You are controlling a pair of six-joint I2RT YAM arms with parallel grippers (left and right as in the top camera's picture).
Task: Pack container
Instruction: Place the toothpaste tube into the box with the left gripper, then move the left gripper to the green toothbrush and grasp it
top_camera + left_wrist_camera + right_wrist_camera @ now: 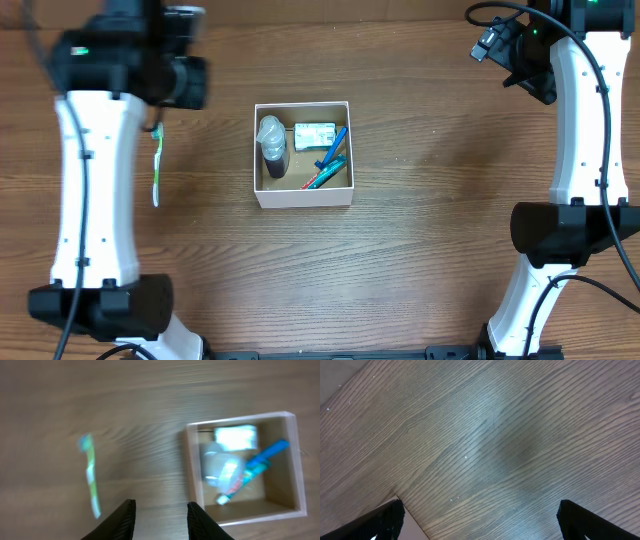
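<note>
The container (303, 197) is a square white-walled box with a brown floor at the table's centre. In it lie a dark spray bottle with a clear cap (272, 146), a white packet (315, 134) and a blue toothbrush (333, 147) over a tube. A green and white toothbrush (157, 167) lies on the table left of the box. My left gripper (182, 78) hangs above the table near that toothbrush's far end. In the blurred left wrist view it (160, 517) is open and empty, between the toothbrush (91, 477) and the box (192, 472). My right gripper (480, 520) is wide open over bare wood.
The right arm (580, 110) stands at the far right, its gripper (528, 72) near the back edge. The left arm (95, 180) runs down the left side. A pale strip beyond the table edge (335, 380) shows in the right wrist view.
</note>
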